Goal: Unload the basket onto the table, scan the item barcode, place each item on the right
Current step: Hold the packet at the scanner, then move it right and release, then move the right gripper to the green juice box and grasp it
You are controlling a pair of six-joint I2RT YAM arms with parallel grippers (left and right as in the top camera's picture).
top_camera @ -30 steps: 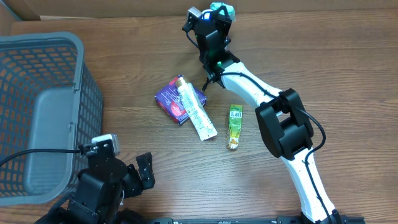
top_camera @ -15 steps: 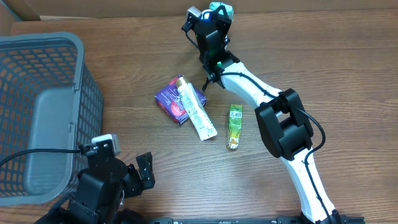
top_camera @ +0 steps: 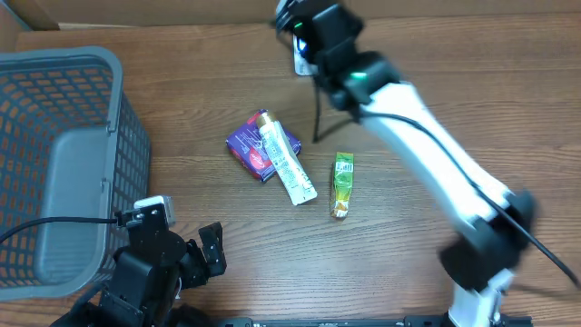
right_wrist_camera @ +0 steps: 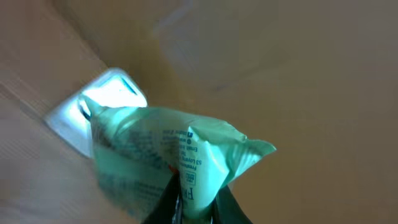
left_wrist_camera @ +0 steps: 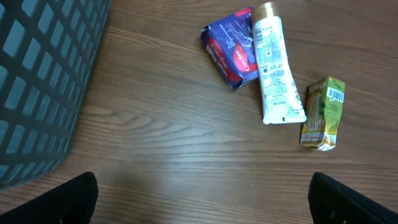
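The wooden surface [top_camera: 182, 109] carries a grey plastic basket [top_camera: 65, 56] along its left side. The right arm [top_camera: 427, 136] reaches across to the far edge and shows blurred in the overhead view.

The left tool [left_wrist_camera: 202, 208] hovers well above the surface at the near edge with its fingers spread wide and nothing between them.

Three goods lie mid-surface. A white tube [top_camera: 287, 163] lies across a purple packet [top_camera: 247, 145], and a green carton [top_camera: 341, 184] sits just beside them, apart.

At the far edge, a small white scanner [right_wrist_camera: 109, 99] glows. The right tool [right_wrist_camera: 198, 202] is clamped on a pale green film pouch [right_wrist_camera: 161, 155] and is swiftly lifting it up and away from the lit window. The overhead view hides the pouch under the arm.

The pouch looks light and soft, and its puffed, crinkled film is likely to flop and slide. The pinch sits on a gathered fold at its lower side, which seems a fair hold because it leaves the printed face open. A grip on a flat sealed edge would probably twist less. Small print shows, but whether a barcode faces the window I cannot tell.
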